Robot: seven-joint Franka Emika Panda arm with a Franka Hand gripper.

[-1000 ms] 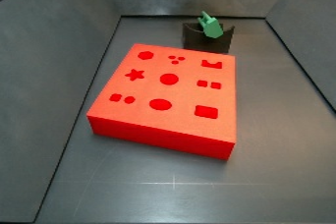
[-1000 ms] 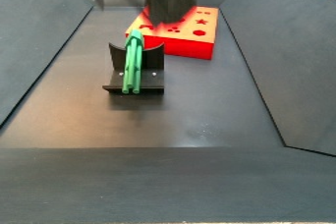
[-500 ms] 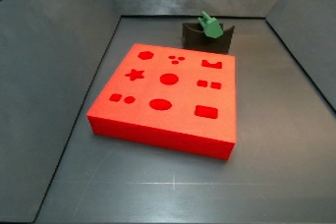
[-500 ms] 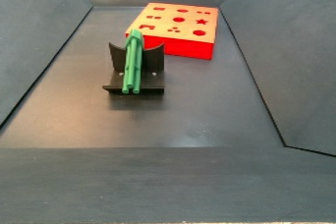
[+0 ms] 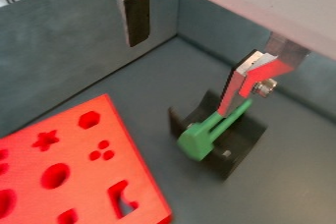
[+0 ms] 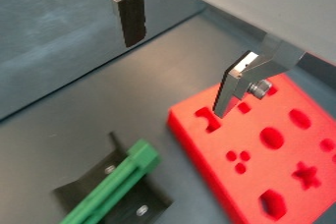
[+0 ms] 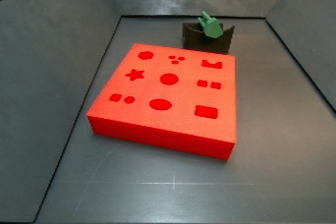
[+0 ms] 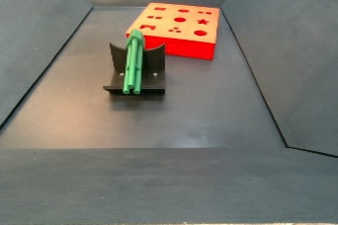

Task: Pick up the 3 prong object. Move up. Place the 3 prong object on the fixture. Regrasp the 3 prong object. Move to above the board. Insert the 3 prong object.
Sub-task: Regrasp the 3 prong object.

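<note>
A slim green 3 prong object (image 8: 133,63) lies lengthwise in the dark fixture (image 8: 148,81), beside the red board (image 7: 168,88). The gripper (image 5: 197,36) hangs above with empty fingers (image 5: 137,17) spread wide.

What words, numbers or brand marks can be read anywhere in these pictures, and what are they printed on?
None can be read in any view.
The board bears only cut-out shapes, no lettering.
The 3 prong object and the fixture are unmarked.
The open gripper, raised above them, shows no label.
</note>
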